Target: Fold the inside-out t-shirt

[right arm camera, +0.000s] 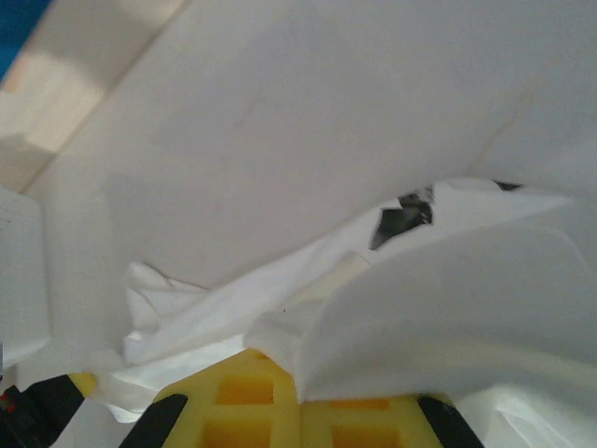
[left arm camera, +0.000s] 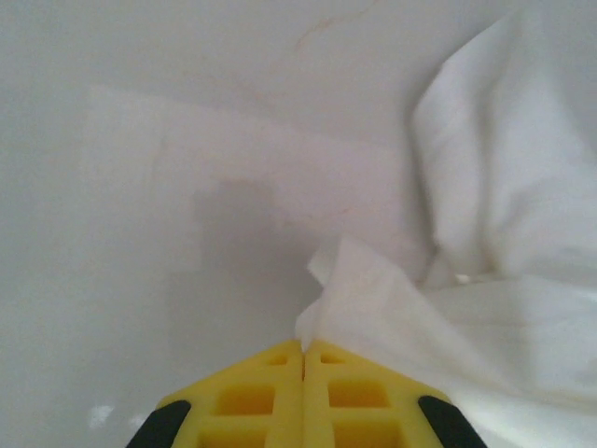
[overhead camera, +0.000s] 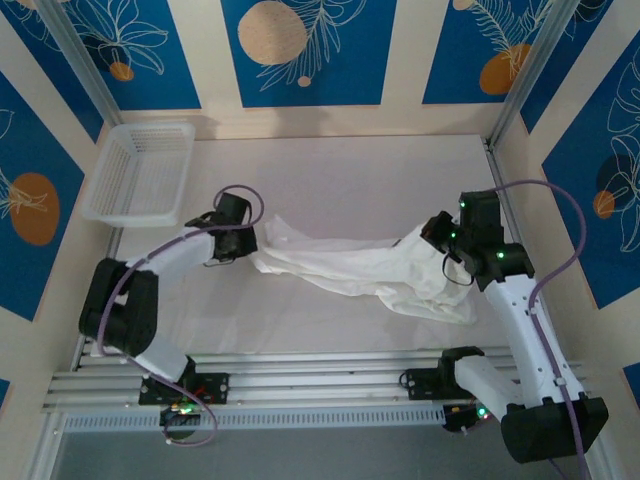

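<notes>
The inside-out t-shirt (overhead camera: 360, 270) is a white, wrinkled bundle stretched across the middle of the table between both arms. My left gripper (overhead camera: 252, 240) is at the shirt's left end. In the left wrist view its yellow jaws are pressed together on a thin edge of the t-shirt (left arm camera: 373, 299), so the left gripper (left arm camera: 303, 347) is shut on it. My right gripper (overhead camera: 432, 238) is at the shirt's right end, lifted a little. In the right wrist view folds of the t-shirt (right arm camera: 438, 317) drape over the yellow jaws, and the right gripper (right arm camera: 300, 387) is shut on the cloth.
A white mesh basket (overhead camera: 143, 170) stands at the table's far left corner. The white table surface (overhead camera: 350, 170) lies behind the shirt. Blue patterned walls close the workspace on three sides. An aluminium rail (overhead camera: 320, 385) runs along the near edge.
</notes>
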